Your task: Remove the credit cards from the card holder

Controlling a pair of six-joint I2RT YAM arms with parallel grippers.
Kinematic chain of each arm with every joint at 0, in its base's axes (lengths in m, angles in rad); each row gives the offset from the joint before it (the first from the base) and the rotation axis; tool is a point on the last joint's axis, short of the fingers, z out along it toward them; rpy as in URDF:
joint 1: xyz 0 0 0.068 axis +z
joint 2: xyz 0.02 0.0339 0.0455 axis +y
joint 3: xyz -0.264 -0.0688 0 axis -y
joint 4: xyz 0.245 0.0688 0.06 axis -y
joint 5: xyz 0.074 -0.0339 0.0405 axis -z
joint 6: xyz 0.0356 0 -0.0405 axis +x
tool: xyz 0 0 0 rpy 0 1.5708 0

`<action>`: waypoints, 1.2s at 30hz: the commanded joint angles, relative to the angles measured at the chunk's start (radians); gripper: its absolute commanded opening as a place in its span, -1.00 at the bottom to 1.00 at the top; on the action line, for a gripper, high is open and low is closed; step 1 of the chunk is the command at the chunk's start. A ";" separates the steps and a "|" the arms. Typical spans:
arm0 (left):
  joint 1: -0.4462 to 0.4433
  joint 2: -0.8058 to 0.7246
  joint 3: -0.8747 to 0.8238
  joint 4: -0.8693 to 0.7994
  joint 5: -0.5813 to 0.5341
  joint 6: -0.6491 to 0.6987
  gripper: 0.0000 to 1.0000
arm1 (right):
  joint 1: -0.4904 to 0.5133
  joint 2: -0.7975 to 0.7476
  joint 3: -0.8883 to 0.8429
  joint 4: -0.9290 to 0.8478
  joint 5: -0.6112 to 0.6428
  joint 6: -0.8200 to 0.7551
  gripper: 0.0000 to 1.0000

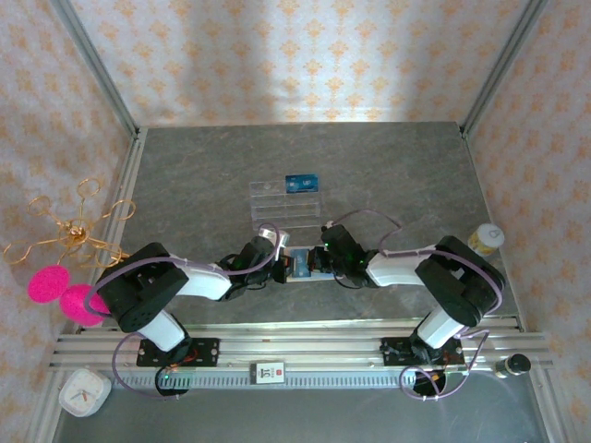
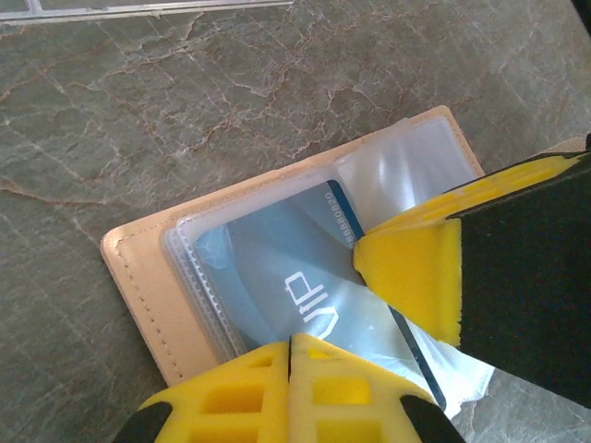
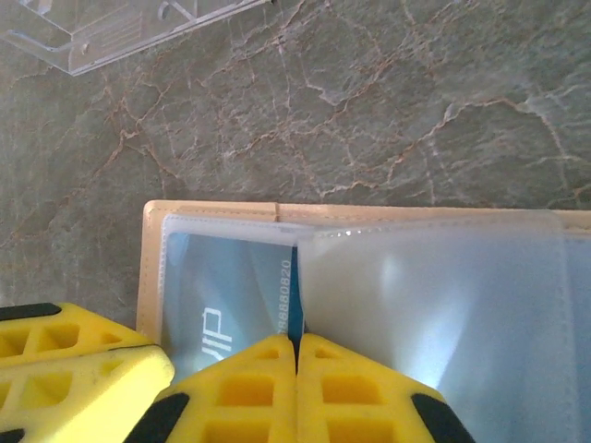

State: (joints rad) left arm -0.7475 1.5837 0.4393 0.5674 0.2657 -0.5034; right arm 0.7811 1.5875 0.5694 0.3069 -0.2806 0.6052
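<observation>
Blue credit card (image 3: 231, 286) nipped in closed right gripper (image 3: 297, 349): draw flat along sleeve (image 3: 434, 295), pinning card holder (image 3: 150, 277) with closed left gripper (image 2: 289, 351).

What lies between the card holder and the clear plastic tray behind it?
Nothing: in the right wrist view a bare stretch of marbled table separates the card holder from the clear tray.

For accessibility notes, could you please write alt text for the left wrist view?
A beige card holder lies open on a grey table, a blue card in its clear sleeve. The left gripper and the right gripper, both yellow-tipped, sit at that card's edges.
</observation>
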 commanded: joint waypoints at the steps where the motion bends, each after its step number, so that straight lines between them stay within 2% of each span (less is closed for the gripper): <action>1: 0.016 0.034 -0.032 -0.066 0.026 -0.001 -1.00 | -0.007 -0.031 -0.046 -0.077 0.102 0.017 -1.00; 16: 0.029 0.004 -0.067 -0.047 0.033 -0.017 -1.00 | -0.029 -0.105 -0.078 -0.089 0.136 0.056 -1.00; 18: 0.030 -0.028 -0.062 -0.065 0.027 -0.012 -1.00 | -0.029 -0.117 -0.076 -0.084 0.122 0.047 -0.85; 21: 0.028 -0.099 -0.046 -0.102 0.020 -0.006 -1.00 | -0.029 -0.151 -0.083 -0.061 0.105 0.040 -0.52; 23: 0.026 -0.158 -0.038 -0.117 0.010 -0.003 -1.00 | -0.030 -0.181 -0.085 -0.051 0.087 0.033 -0.45; 26: 0.000 -0.196 -0.006 -0.116 -0.003 0.003 -0.87 | -0.029 -0.205 -0.077 -0.049 0.068 0.022 -0.46; 28: -0.025 -0.166 0.030 -0.110 -0.009 0.013 -0.77 | -0.029 -0.199 -0.067 -0.049 0.051 0.012 -0.47; 30: -0.041 -0.107 0.072 -0.100 -0.009 0.021 -0.76 | -0.029 -0.177 -0.052 -0.057 0.037 0.002 -0.55; 36: -0.042 0.010 0.124 -0.088 -0.039 0.029 -0.76 | -0.034 -0.119 -0.040 -0.068 0.014 -0.003 -0.59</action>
State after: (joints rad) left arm -0.7902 1.5700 0.5438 0.4862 0.2718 -0.4957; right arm 0.7551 1.4509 0.5087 0.2569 -0.2554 0.6224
